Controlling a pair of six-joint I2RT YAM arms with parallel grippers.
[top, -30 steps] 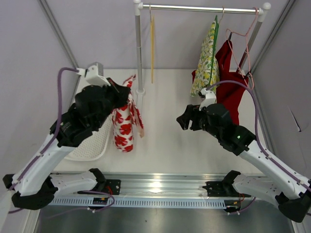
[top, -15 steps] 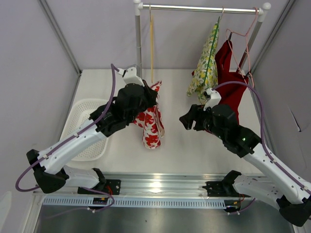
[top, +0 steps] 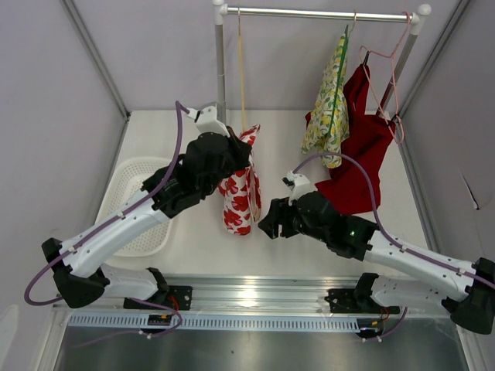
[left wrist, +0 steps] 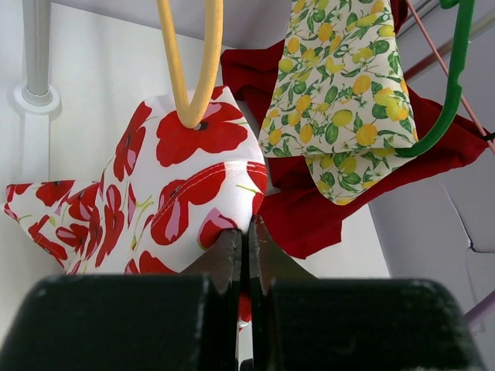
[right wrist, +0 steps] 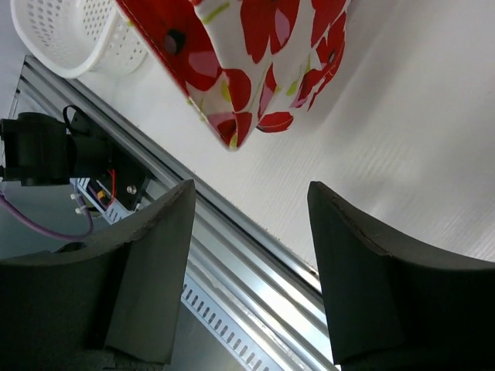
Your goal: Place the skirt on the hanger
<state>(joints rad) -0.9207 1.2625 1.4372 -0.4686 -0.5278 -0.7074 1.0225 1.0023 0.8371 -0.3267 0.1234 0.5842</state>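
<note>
White tabletop (top: 286, 147) under a clothes rail (top: 325, 13), with a perforated basket (top: 128, 185) at far left. Next, my left jaws are clamped on the top edge of the poppy-print skirt (top: 238, 202). It hangs from them, its upper corner against the yellow hanger (top: 241, 69). My right jaws stand open and empty near the skirt's hem. Farther right hang a lemon-print garment (top: 329, 100) and a red garment (top: 360, 154).

We see the left gripper (top: 246, 149) bring the skirt (top: 237, 199) from well left of the yellow hanger (top: 241, 77) right up to it; the right gripper (top: 268, 225) swings in below the hanger.
</note>
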